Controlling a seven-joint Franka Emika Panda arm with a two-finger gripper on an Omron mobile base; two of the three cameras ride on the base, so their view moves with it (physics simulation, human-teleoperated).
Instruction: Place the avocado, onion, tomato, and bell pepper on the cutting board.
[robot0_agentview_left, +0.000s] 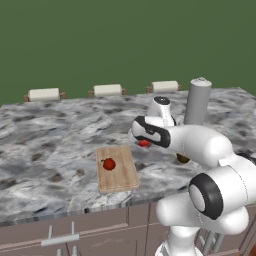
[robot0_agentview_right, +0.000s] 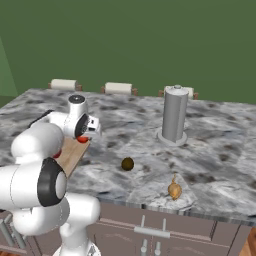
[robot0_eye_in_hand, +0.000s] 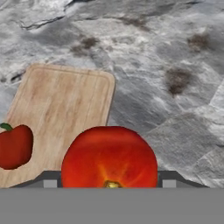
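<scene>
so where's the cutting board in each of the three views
Left base view: the cutting board lies centre-low, left of the arm.
Right base view: left of centre, partly behind the arm.
Hand view: left half, below the top edge.
Shared landmark: the small red vegetable on it.

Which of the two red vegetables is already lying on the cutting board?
The stemmed red one lies on the cutting board; the other is held in the gripper.

- The tomato is hidden at its underside by the grey gripper band in the hand view, but the finger tips gripping it show on either side.
- The bell pepper on the cutting board runs off the left edge.
- From the left base view the arm hides most of the avocado.
</scene>
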